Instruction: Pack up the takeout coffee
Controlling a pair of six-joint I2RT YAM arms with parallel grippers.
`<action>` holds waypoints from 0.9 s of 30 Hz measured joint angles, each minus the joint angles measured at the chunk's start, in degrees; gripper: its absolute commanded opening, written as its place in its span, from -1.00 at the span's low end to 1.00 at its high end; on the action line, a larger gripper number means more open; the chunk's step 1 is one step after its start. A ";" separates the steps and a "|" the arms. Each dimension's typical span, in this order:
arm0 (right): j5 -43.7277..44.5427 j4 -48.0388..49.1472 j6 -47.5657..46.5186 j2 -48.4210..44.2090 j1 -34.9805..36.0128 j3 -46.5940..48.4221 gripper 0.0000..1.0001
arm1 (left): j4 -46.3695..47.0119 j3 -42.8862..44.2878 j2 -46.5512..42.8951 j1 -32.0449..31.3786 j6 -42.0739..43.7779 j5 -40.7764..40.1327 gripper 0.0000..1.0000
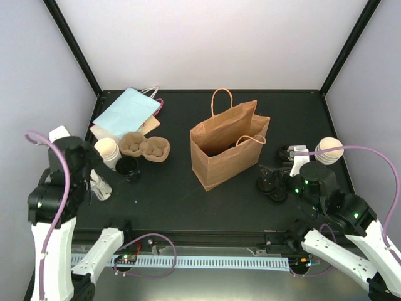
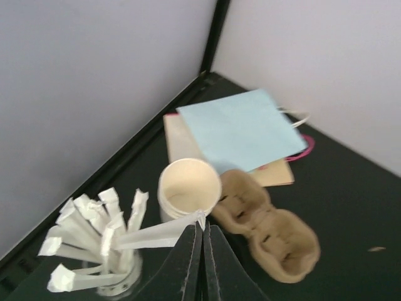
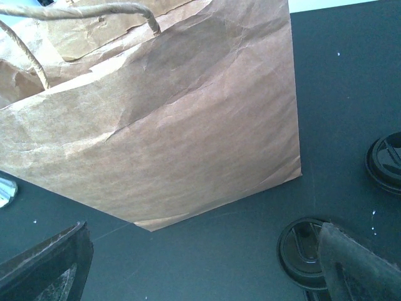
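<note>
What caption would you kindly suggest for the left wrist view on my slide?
Left tool shut on a white packet, beside an open cream cup, pulp carrier and pale-blue bag.

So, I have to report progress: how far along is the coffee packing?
Done: only the brown bag stands open; its contents are hidden. In hand: left gripper, jaws shut on a white packet. Left: the black cup stands outside the bag by the carrier, and black lids lie loose near the open right gripper.
</note>
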 measured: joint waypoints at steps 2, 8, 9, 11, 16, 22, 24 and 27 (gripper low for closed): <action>0.00 0.00 0.00 0.02 0.00 0.00 1.00 | 1.92 0.07 -2.73 0.00 0.87 2.62 -0.97; 0.13 0.00 0.00 0.02 0.02 -0.02 1.00 | 8.07 0.33 -6.91 0.00 3.50 9.97 -0.97; 0.20 0.02 0.00 0.02 0.00 -0.04 1.00 | 8.90 0.44 -6.93 0.00 3.74 10.80 -0.97; 0.35 0.02 0.00 0.02 0.00 -0.09 1.00 | 10.23 0.48 -6.88 0.04 3.98 12.81 -0.97; 0.46 0.02 0.00 0.02 0.00 -0.09 1.00 | 13.09 0.48 -6.88 0.11 4.22 17.59 -0.97; 0.68 0.02 -0.04 0.13 0.00 -0.09 1.00 | 14.88 1.36 -6.97 0.13 4.17 20.76 -0.97; 0.83 0.02 -0.07 0.26 0.02 -0.09 1.00 | 16.63 1.53 -7.23 0.15 4.17 23.63 -0.97; 0.92 0.11 -0.26 0.39 0.02 -0.15 1.00 | 21.88 0.50 -8.15 0.22 4.15 31.87 -0.97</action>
